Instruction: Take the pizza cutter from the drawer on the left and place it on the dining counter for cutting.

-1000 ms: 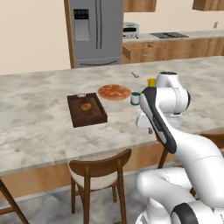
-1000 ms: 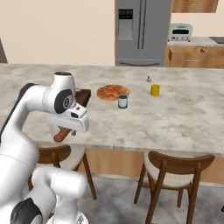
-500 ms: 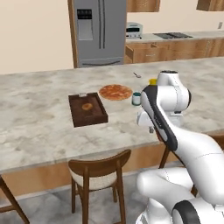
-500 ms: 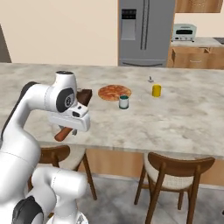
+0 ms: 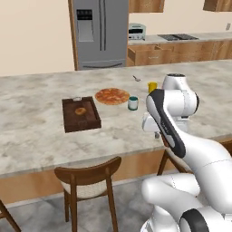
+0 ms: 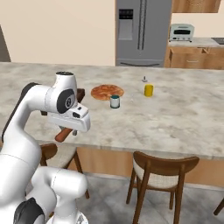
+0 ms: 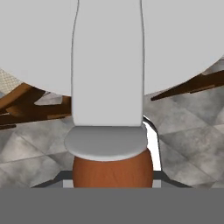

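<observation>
Up close, we see our gripper (image 6: 65, 132) closed on the pizza cutter (image 7: 112, 144), its reddish-brown handle poking out below the hand, held near the worktop's (image 6: 175, 118) front edge. Further along that worktop sits a round pizza (image 6: 107, 92).

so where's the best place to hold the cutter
Hold the cutter by its reddish-brown handle, pinched across from the sides, as the gripper has it now. The handle is long and rounded, and its end sticks out free below the hand.

No legible txt or labels.
</observation>
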